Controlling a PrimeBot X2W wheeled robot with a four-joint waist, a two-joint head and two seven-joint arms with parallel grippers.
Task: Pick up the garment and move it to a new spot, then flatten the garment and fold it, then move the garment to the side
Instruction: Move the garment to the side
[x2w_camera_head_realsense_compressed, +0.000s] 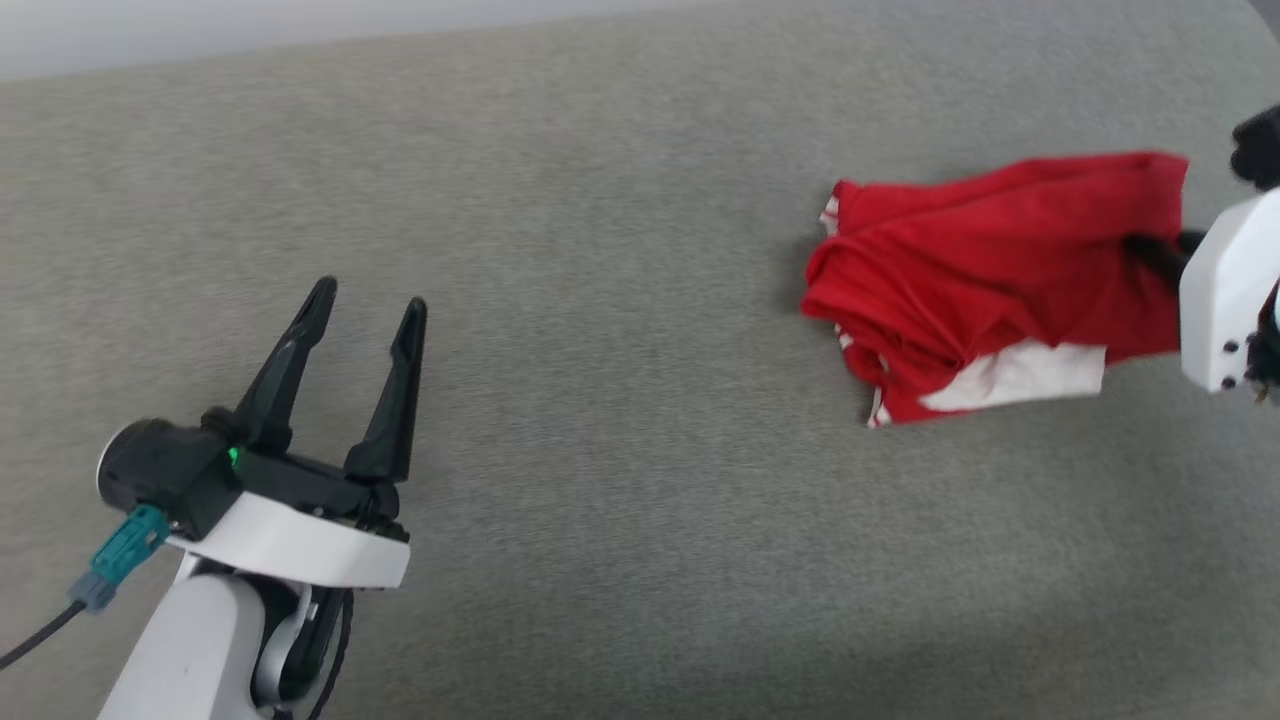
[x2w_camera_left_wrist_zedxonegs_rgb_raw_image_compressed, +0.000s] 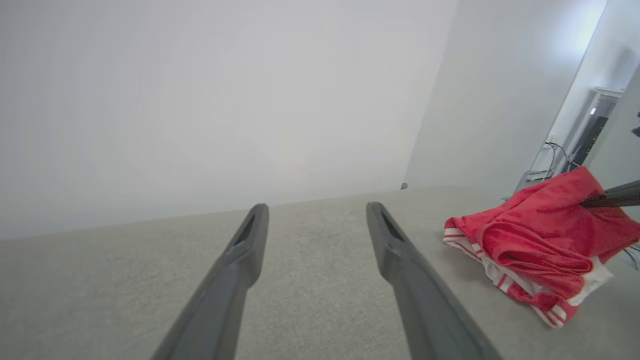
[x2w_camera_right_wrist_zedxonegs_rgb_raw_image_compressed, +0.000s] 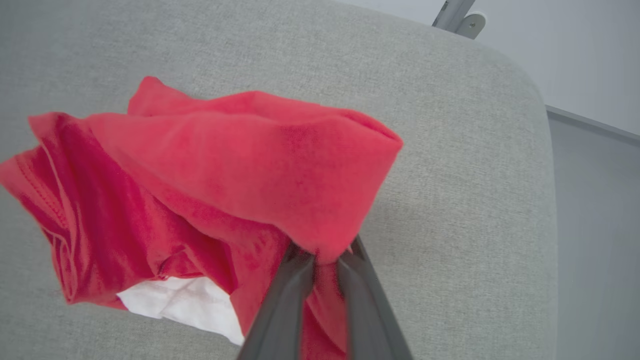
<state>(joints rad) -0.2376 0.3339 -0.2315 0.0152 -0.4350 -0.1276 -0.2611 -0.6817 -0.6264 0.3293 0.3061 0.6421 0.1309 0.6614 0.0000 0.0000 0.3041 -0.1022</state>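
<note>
Evidently the right pincer is pinched narrow on a bunched fold of the garment. It lifts that end while the rest sags, crumpled, onto the grey fabric-covered worktop near its right edge, a hold that seems meant for carrying the shirt to a fresh spot. The left pincer hangs wide and empty over the near left part, well apart from the cloth; nothing lies on the bare stretch between them, though the rounded far-right corner is close.
</note>
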